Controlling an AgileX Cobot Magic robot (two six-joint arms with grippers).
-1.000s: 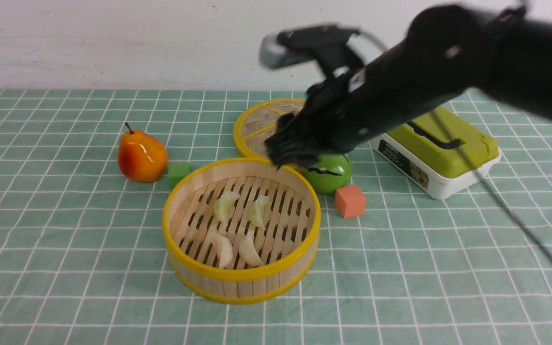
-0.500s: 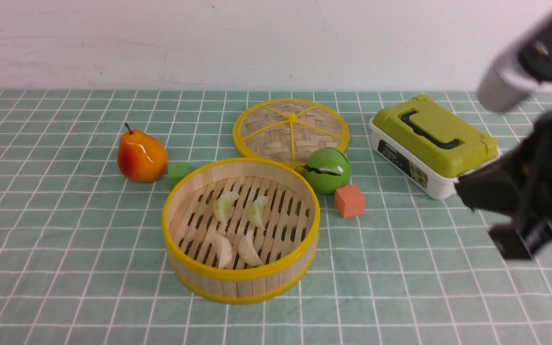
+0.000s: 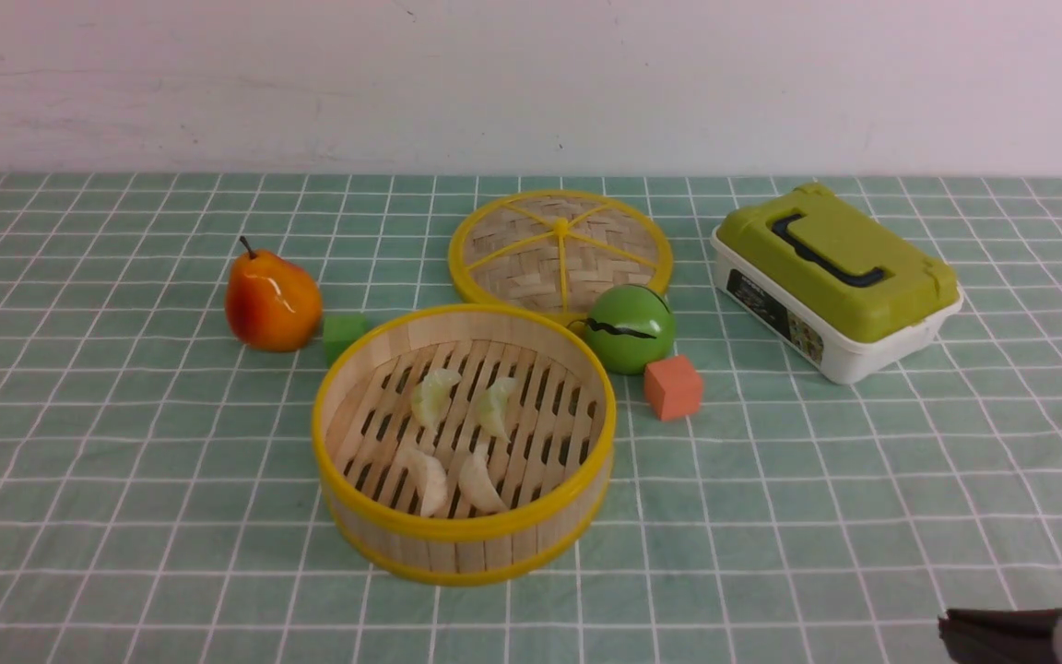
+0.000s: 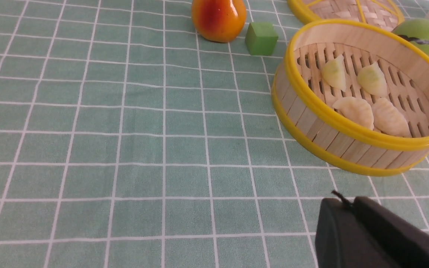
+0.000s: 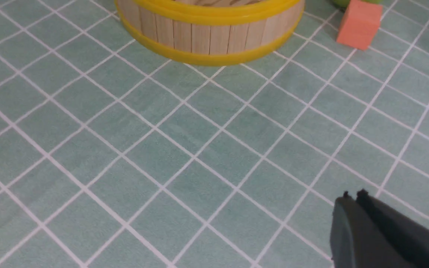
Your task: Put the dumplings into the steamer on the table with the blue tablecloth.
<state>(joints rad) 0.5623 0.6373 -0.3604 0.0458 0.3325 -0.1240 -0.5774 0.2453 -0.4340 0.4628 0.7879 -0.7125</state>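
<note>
Finds all four dumplings (image 3: 430, 480) lying inside the steamer (image 3: 466, 533) at mid-tabletop (image 3: 125, 461), left gripper (image 4: 343, 203) and right gripper (image 5: 352, 197) each pinched together on nothing, the right by the front-right corner.

A plain wall (image 3: 531, 83) fills the back of the front view. It is matte off-white with a faint pink cast, with pale horizontal scuffs on its left part and a small dark speck (image 3: 412, 12) near the top edge. It meets the far edge of the counter (image 3: 79, 572) in one straight, level line. The counter is draped in a teal cloth (image 3: 863, 480) gridded with thin white lines and lightly wrinkled. The light is soft and even, casting only faint shadows.
</note>
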